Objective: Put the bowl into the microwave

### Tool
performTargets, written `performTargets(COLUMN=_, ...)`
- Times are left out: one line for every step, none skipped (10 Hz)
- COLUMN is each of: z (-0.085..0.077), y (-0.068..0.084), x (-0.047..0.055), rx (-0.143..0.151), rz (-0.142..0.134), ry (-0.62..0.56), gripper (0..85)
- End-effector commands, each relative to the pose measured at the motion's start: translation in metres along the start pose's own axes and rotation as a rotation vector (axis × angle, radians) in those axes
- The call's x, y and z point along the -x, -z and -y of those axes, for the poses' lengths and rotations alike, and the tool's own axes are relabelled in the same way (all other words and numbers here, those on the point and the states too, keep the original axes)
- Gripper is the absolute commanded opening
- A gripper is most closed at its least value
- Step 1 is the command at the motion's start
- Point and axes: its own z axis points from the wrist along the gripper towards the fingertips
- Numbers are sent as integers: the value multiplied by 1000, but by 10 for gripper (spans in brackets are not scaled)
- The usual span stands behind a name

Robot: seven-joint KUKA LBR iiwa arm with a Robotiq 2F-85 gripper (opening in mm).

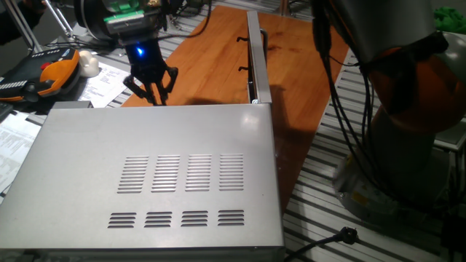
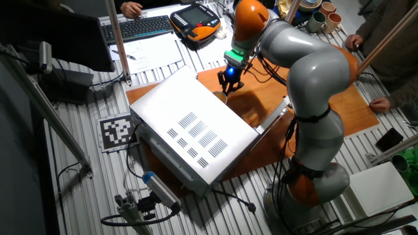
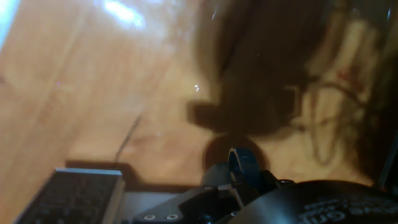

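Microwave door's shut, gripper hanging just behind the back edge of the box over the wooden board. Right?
Not quite. The microwave door is swung open, not shut: one fixed view shows it standing edge-on out from the box's corner, and the other fixed view shows it open beside the arm. The rest holds: the gripper hangs just behind the back edge, over the wooden board.

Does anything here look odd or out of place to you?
The microwave sits askew across the wooden board, its door swung wide open. The gripper hovers just behind it. A bowl's rim is visible under the gripper in one fixed view.
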Motion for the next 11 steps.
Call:
performTargets(z=1, y=-2, x=-6, rx=-2, rz=-3, ry=-7, gripper=0)
performTargets(z=1, y=-4, x=-15, rx=-7, rz=-7, ry=-20, gripper=0)
performTargets(z=0, y=-7, x=-24, rx=-8, rz=-11, ry=-36, gripper=0)
performTargets(z=2, y=-10, x=-33, rx=-12, rz=-17, ry=-41, gripper=0)
performTargets(z=2, y=-13, x=-39, rx=-17, rz=-13, ry=-48, gripper=0)
performTargets(z=2, y=-15, x=-42, rx=-22, rz=-21, ry=-56, gripper=0)
performTargets(z=3, y=-17, x=-44, rx=-25, rz=-37, ry=-55, gripper=0)
performTargets(z=3, y=-21, x=-47, rx=-29, rz=-47, ry=-56, gripper=0)
performTargets(z=4, y=-24, x=-50, rx=-29, rz=-55, ry=-63, gripper=0)
performTargets(z=4, y=-25, x=-53, rx=-30, rz=-67, ry=-72, gripper=0)
performTargets(z=4, y=-26, x=-56, rx=-33, rz=-68, ry=-77, gripper=0)
